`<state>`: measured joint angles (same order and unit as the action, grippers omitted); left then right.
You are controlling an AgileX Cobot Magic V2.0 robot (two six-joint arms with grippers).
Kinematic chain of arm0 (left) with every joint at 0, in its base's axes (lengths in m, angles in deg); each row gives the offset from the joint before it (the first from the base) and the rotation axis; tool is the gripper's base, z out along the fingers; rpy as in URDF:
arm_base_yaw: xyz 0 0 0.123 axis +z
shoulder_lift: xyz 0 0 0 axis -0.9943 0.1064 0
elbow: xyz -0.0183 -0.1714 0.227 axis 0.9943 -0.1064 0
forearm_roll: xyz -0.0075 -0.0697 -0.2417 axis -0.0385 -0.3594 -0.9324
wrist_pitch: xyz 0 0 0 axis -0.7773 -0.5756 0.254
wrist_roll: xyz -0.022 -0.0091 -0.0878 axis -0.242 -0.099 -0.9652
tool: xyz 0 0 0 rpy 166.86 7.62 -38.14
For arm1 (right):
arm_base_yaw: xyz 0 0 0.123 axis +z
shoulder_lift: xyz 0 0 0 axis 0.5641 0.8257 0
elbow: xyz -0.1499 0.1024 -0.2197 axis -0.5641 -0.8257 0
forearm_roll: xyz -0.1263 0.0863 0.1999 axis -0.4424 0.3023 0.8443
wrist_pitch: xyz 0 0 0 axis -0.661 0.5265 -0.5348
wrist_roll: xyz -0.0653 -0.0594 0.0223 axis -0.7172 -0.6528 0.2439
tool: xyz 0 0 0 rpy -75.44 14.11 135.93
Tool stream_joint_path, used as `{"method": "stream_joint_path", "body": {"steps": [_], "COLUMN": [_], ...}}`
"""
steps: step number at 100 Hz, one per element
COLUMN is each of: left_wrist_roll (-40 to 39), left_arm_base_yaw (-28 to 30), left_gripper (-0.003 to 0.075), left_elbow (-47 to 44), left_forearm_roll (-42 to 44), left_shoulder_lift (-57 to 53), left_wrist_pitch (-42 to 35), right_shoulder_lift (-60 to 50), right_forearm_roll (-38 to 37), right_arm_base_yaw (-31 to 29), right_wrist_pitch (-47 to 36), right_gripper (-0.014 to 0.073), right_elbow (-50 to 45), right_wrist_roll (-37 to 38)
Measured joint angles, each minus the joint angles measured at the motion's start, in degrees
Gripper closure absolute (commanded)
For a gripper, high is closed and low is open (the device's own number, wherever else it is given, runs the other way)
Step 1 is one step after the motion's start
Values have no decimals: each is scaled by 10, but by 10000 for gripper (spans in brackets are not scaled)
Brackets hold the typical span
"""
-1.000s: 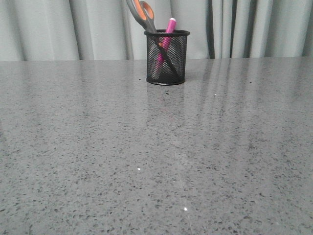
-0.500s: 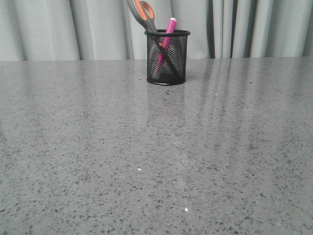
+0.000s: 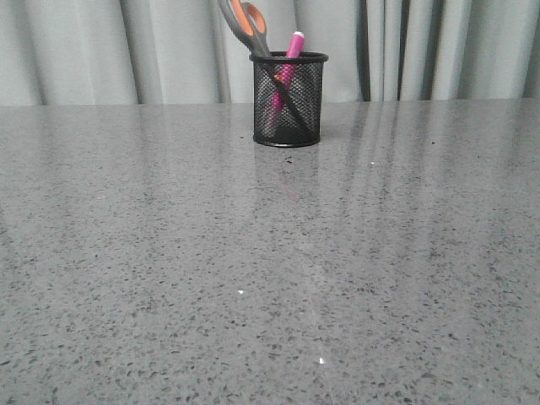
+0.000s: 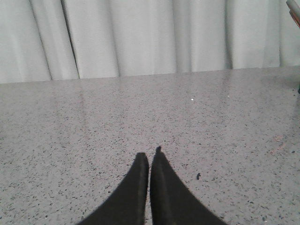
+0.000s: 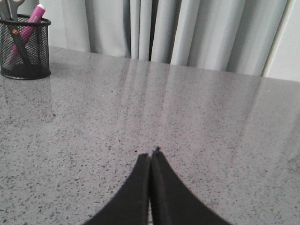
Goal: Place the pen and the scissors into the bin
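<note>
Pen and scissors are held in the cup.
The pink marker pen [image 3: 289,61] leans up-right, the grey-and-orange scissors [image 3: 247,24] up-left, inside the black wire-mesh cup [image 3: 288,99] at top centre; the left gripper [image 4: 150,158] and right gripper [image 5: 151,156] are pressed closed, empty.

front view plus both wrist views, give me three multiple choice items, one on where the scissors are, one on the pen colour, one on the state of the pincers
1. Where are the scissors?
A. flat on the table
B. standing in the bin, handles up
C. held by the left pincer

2. What colour is the pen?
A. magenta-pink
B. blue
C. green

3. How are the two pincers?
A. both shut and holding nothing
B. both wide open
C. the right one grips the pen

Answers:
1 B: the handles stick out above the rim of the bin, at its left side.
2 A: its pink body rises past the rim, beside the scissors.
3 A: the left pincer and the right pincer each show fingers pressed together over bare table.
</note>
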<state>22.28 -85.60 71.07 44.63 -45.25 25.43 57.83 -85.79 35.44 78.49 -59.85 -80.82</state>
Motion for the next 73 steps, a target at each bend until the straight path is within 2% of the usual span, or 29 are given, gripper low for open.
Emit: {"method": "stream_joint_path", "body": {"steps": [73], "left_wrist_roll": [0], "left_arm_base_yaw": [0], "left_gripper": [739], "left_elbow": [0], "left_forearm_roll": [0], "left_shoulder_lift": [0], "left_wrist_pitch": [0], "right_shoulder_lift": [-2], "right_forearm_roll": [0], "right_arm_base_yaw": [-1], "right_wrist_pitch": [3], "right_gripper": [652], "right_elbow": [0], "right_wrist_roll": [6]}}
